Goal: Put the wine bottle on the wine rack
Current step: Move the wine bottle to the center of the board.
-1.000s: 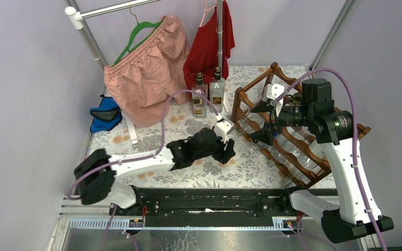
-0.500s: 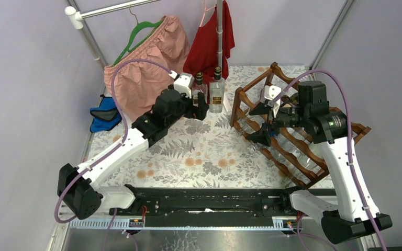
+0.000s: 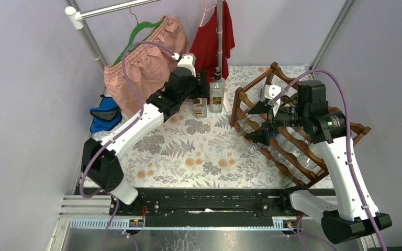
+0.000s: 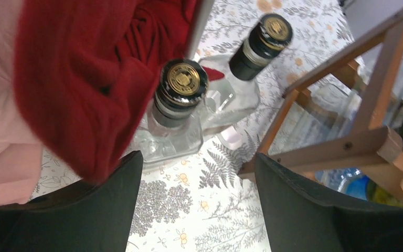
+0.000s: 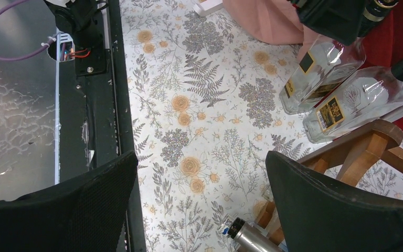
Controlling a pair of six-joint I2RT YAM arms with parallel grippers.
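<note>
Two clear glass bottles with dark caps stand at the back of the table: the left bottle and the right bottle. My left gripper is open and empty, hovering just above and in front of the left bottle's cap, not touching it. The reddish-brown wine rack stands at the right and holds several bottles. My right gripper is open and empty at the rack's left side. Both bottles show in the right wrist view.
A red garment and pink shorts hang from a rail at the back, right beside the left gripper. A blue object lies at the left edge. A silver-capped bottle neck sticks out of the rack.
My left arm has swung from the middle of the table to the back and now hovers over the two standing bottles. My right arm has hardly moved.
</note>
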